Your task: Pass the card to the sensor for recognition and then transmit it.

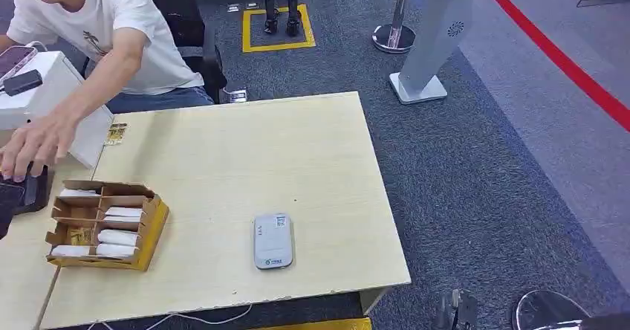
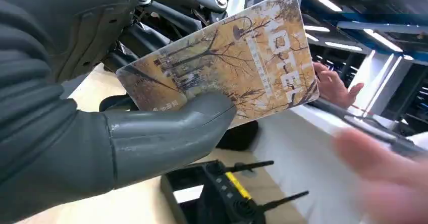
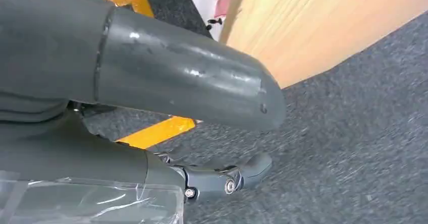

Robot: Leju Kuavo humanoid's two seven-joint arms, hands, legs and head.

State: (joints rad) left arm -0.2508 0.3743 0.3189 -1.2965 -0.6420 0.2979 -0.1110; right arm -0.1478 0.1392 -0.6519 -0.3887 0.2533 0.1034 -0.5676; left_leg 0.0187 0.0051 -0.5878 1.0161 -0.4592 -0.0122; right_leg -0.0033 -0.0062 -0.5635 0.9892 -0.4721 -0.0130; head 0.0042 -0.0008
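Left hand: thumb and fingers pinch the card at one short end, printed face toward the wrist camera, the rest of the card free in the air. Holding by an end likely leaves the free end for someone to take. Card reads "HOTEL" over an autumn-tree picture; smaller print too fine to read. The dark fingers behind the card are mostly hidden by it.

Right hand: hangs beside the worktop edge over grey carpet, holding nothing. Thumb and one dark finger show; the others are hidden, so open or curled — cannot tell.

Outward, head view: the sensor, a pale flat box, lies on the worktop near its front edge, nothing touching it. Card is well away from it, off to the left. A cardboard tray with compartments holds white cards. A person's hand reaches across the worktop's left end; in the left wrist view a blurred hand is close to the card. Judgement: the hand-over step looks near. A dark device with antennas sits below the card; its purpose is unclear.
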